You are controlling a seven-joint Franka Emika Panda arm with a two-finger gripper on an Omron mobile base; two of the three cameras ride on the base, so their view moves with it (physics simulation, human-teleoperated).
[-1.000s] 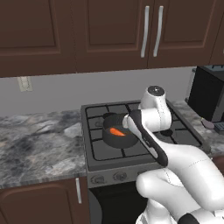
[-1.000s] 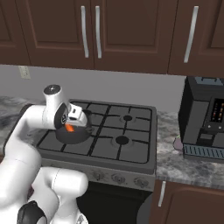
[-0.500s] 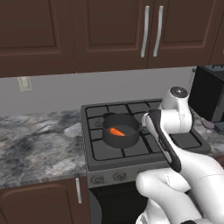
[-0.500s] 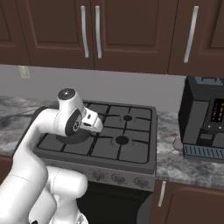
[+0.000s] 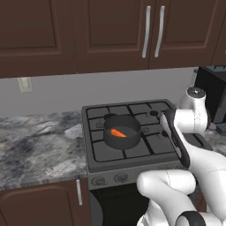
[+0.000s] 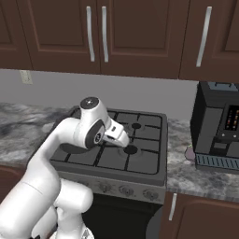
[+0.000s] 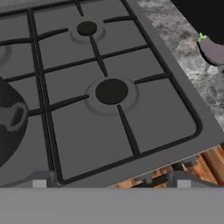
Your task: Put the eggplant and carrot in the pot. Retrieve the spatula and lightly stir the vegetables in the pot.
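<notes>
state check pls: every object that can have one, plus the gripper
carrot: lying inside the pot.
pot: upright on the stove's left burner, no lid.
eggplant: on the counter right of the stove, not yet in the pot.
gripper: open, empty, over the stove's right side.
cabinet doors: shut.

Carrot [image 5: 117,133] in pot [image 5: 122,131] on stove's [image 5: 132,150] left; eggplant [image 7: 213,50], seemingly, on counter [image 6: 200,177] right.
</notes>
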